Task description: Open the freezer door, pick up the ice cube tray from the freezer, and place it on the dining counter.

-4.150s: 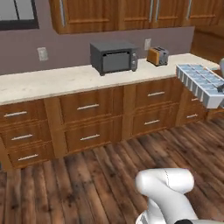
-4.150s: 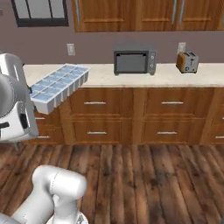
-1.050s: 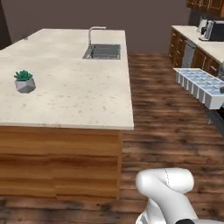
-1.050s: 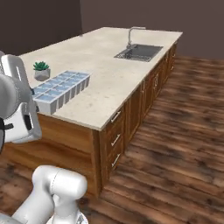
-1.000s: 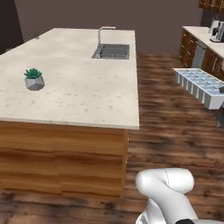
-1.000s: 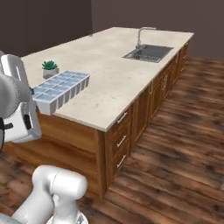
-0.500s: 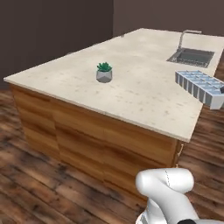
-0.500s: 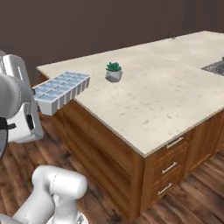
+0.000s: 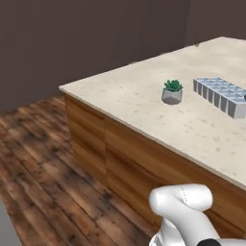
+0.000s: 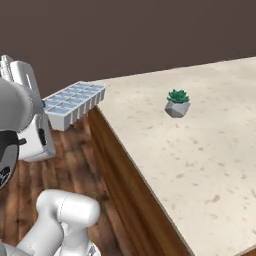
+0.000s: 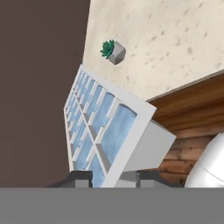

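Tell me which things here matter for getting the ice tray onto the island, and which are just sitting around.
Part of the job:
- pale blue-white ice cube tray with square cells, held in the gripper
- beige speckled stone dining counter, where it goes

Just lying about:
- small green potted plant in a grey pot

In my left base view the ice cube tray (image 9: 221, 96) runs off the right edge beyond the potted plant (image 9: 172, 92), so I can't see all of its near end. The hand view cuts off the tray's near end and the pincer (image 11: 114, 178) at the bottom. The counter (image 10: 200, 150) runs past the right edge.
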